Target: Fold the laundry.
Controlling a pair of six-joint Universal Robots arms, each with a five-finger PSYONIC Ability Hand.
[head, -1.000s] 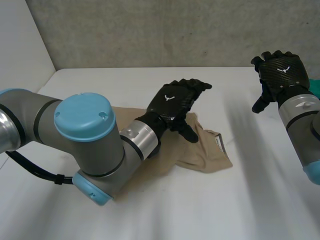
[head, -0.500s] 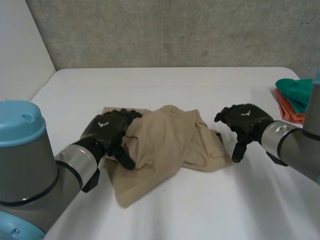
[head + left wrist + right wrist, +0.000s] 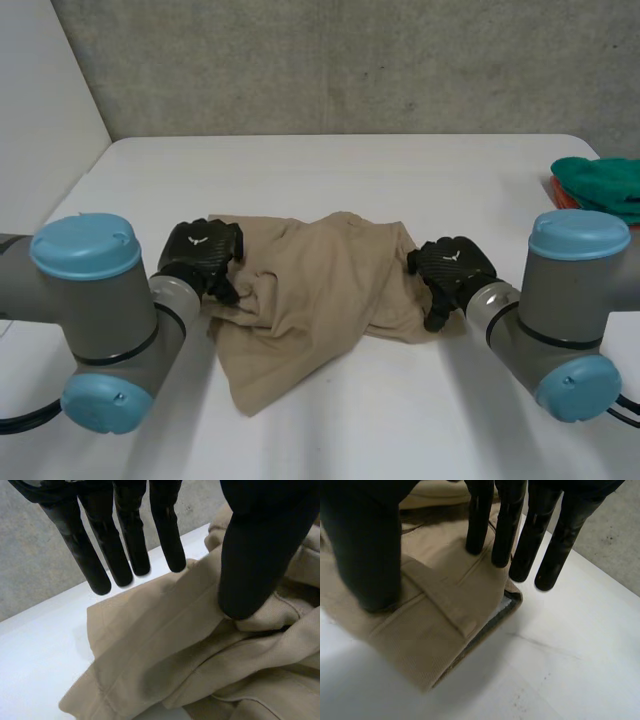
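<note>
Bracketing the tan garment (image 3: 320, 290) from both ends, you have it lying rumpled in the middle of the white table (image 3: 330, 170), one flap trailing toward the robot's side. Your left hand (image 3: 200, 255) sits at its left edge, fingers (image 3: 125, 540) straight and spread just above the fabric, thumb planted on a raised fold, nothing pinched. Your right hand (image 3: 452, 268) mirrors it at the right edge, by a stitched band with a loop: fingers (image 3: 507, 525) straight, thumb pressing down, no pinch either. That pairing looks meant to take both ends together and draw the heap flat before any fold. The green and orange cloths (image 3: 600, 180) sit stacked at the table's right edge.
</note>
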